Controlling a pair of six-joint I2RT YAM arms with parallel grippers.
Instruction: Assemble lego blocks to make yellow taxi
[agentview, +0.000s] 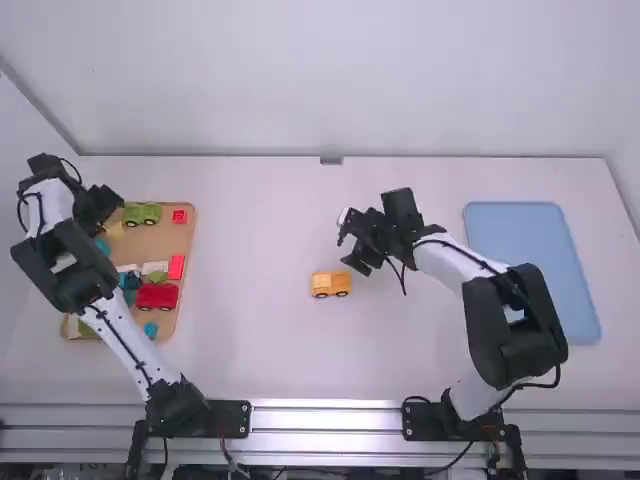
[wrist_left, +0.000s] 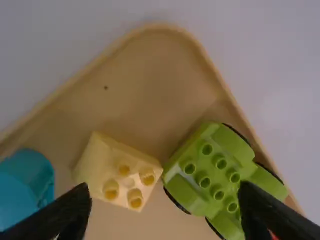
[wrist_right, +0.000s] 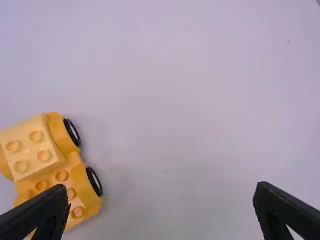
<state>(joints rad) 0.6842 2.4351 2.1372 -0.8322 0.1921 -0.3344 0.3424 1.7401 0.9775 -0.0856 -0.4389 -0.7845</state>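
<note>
Left arm: in the high view the left gripper (agentview: 102, 203) is poised over the far left corner of the wooden tray (agentview: 192, 232). Its jaws (wrist_left: 161, 212) stand wide apart and hold nothing. Detail from the left wrist view: a pale yellow block (wrist_left: 125, 172) with four studs on top, lying just beside a green vehicle (wrist_left: 212, 175); a teal piece (wrist_left: 25, 187) lies apart, beyond the block's other side. The tray's raised rim rounds a corner near these pieces, with bare tray floor between the corner and the block.

Right arm: the right gripper (agentview: 352, 243) is over the middle of the bench (agentview: 260, 220), its jaws (wrist_right: 160, 212) likewise spread wide and gripping nothing. The yellow taxi (agentview: 331, 285) rests upright on the bench, near this gripper. The high view gives its side and wheels; the right wrist view gives its top, where a paler four-studded block (wrist_right: 32, 147) covers part of the orange-yellow base (wrist_right: 80, 195), leaving a row of base studs exposed.

Open room: bench surface extends between tray and taxi, and beyond the taxi to the back edge; at the right lies a blue tray (agentview: 530, 265).
</note>
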